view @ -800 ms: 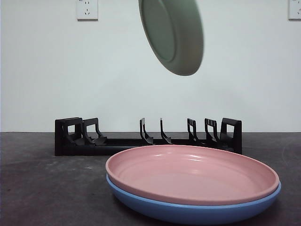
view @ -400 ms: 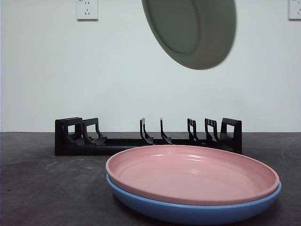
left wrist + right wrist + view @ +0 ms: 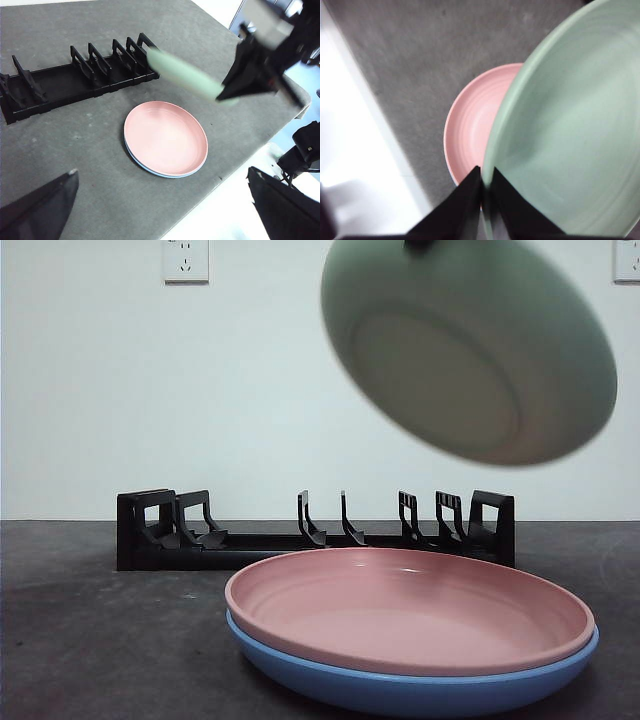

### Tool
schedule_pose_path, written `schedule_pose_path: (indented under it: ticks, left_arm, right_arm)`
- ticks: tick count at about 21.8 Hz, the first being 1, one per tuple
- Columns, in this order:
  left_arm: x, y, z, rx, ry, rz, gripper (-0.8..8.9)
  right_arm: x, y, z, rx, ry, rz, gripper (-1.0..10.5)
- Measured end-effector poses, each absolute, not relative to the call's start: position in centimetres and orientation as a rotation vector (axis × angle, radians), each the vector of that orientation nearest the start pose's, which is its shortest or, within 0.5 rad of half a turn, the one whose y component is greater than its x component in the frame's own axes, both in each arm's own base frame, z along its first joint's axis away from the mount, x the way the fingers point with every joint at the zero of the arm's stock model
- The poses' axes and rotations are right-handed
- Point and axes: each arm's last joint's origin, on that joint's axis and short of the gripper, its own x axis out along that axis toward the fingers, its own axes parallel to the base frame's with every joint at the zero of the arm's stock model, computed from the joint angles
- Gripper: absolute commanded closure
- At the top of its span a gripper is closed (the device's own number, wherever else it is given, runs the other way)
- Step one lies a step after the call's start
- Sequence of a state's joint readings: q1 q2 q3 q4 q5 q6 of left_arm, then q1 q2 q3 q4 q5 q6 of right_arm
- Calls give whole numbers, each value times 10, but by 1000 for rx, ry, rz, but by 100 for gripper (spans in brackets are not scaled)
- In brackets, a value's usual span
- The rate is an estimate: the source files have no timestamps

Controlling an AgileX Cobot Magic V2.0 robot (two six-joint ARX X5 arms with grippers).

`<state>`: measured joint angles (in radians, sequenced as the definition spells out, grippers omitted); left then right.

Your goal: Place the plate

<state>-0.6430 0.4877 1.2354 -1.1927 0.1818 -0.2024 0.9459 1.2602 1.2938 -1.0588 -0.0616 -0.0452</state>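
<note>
A pale green plate point(image 3: 470, 350) hangs tilted in the air above the table, its underside facing the front view. My right gripper point(image 3: 485, 172) is shut on its rim, and only a black tip point(image 3: 418, 245) of it shows above the plate. In the left wrist view the green plate point(image 3: 185, 75) hovers edge-on just right of the black rack's end, above and to the right of the pink plate point(image 3: 165, 137). My left gripper point(image 3: 160, 172) is open and empty, high above the table's near side.
The pink plate point(image 3: 410, 605) lies stacked in a blue plate point(image 3: 400, 690) in front of the slotted black rack point(image 3: 250, 540), whose slots hold nothing. The table edge point(image 3: 240, 165) runs close beside the stack.
The green plate has swung to the right and turned, from nearly edge-on to showing its broad underside. It now looks larger in the front view. The stacked plates and rack have not moved.
</note>
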Motion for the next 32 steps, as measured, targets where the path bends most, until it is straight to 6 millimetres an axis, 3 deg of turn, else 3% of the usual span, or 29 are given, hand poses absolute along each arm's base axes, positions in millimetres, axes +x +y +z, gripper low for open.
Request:
schedule_pose_path:
  ticks: [8,17,22,32]
  left_arm:
    - [7,-12,396,-83,526,-761,288]
    - [7,-11,396,-81,534,-760,288]
    - [6,-11,396,-81,533,-760,288]
    - [7,-11,396,-81,533,-760,288]
  right_arm:
    - [108,219,292,-654,935,802,937]
    - [116,260,240,-719,1044,659,937]
    - [116,269,229,-741,1045,657,937]
    - [106,275,228,-723,1034,652,937]
